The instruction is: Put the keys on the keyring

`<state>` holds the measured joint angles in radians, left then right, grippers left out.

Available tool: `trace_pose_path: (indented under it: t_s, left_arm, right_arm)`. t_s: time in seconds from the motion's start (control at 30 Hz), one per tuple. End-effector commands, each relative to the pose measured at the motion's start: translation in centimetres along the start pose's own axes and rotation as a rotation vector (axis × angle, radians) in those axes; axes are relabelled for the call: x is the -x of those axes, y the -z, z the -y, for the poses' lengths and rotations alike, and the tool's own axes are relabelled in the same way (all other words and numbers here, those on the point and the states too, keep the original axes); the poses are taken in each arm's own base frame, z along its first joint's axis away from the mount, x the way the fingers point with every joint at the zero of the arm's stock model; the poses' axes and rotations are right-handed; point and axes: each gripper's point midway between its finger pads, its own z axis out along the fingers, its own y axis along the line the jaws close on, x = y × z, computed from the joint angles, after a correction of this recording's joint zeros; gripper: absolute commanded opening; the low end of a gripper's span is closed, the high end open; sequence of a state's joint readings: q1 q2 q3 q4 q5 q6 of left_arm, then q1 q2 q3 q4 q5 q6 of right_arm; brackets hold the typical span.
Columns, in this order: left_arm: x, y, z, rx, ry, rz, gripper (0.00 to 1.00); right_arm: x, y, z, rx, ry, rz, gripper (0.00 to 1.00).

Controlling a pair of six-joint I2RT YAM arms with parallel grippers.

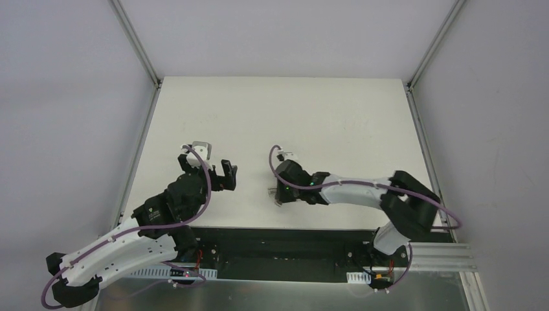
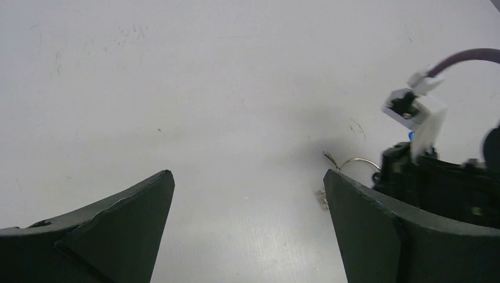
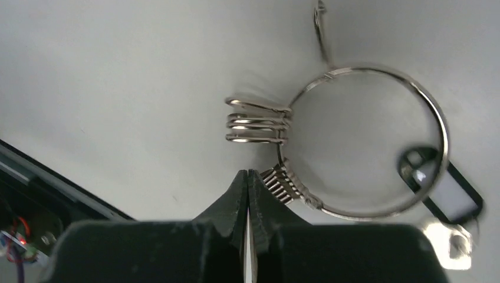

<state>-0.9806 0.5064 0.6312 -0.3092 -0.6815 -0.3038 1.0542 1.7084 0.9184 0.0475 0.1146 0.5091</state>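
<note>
**Fig. White table [image 1: 291, 110] with the keyring [image 3: 441, 127] lying on it.**

The matte white top fills the middle of the top view and bears faint scuffs. In the right wrist view the keyring lies at the upper right. Its wire coil [image 3: 258, 121] sits on the ring's left side. A black-framed key [image 3: 451, 191] tag lies at the lower right, crossed by the ring's wire, with a small pale metal tab [image 3: 451, 242] just below it.

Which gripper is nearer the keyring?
Right. The right gripper has its shut jaws right beside the coil of the keyring; the left gripper, jaws open, stands clearly apart from it.
</note>
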Motion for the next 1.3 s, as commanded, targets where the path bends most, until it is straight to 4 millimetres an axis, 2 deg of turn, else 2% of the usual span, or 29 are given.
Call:
trace_pose_path:
  t_s: [0.0, 0.13, 0.23, 0.33, 0.47, 0.53, 0.67, 0.93, 1.27]
  left_arm:
    - [0.9, 0.0, 0.9, -0.042, 0.05, 0.036, 0.99]
    - [0.8, -0.4, 1.7, -0.066, 0.056, 0.037, 0.99]
    - [0.6, -0.7, 2.1, -0.077, 0.05, 0.029, 0.99]
    - [0.5, -0.7, 2.4, -0.087, 0.051, 0.024, 0.99]
    - [0.4, -0.7, 2.6, -0.097, 0.061, 0.022, 0.99]
    - [0.3, -0.7, 2.8, -0.107, 0.065, 0.017, 0.99]
    - [-0.4, -1.1, 3.6, -0.13, 0.059, -0.007, 0.99]
    - [-1.2, -1.6, 4.6, -0.163, 0.058, -0.022, 0.99]
    - [-1.3, -1.4, 5.7, -0.22, 0.071, -0.027, 0.99]
  right_arm:
    - [-1.2, 7.8, 5.8, -0.153, 0.034, -0.037, 0.0]
    - [3.2, 12.1, 3.6, -0.035, 0.036, 0.1, 0.04]
    - [4.2, 12.9, 2.0, 0.017, 0.042, 0.093, 0.09]
    - [3.5, 11.9, 1.4, 0.035, -0.002, 0.057, 0.18]
    - [1.9, 10.1, 2.1, -0.006, -0.093, -0.003, 0.34]
    - [1.0, 9.5, 2.3, -0.02, -0.137, -0.032, 0.36]
    - [-0.8, 8.7, 3.0, -0.06, -0.186, -0.065, 0.37]
    - [-4.0, 8.7, 3.5, -0.162, -0.198, -0.097, 0.38]
    - [-4.8, 8.3, 5.3, -0.273, -0.309, -0.077, 0.38]
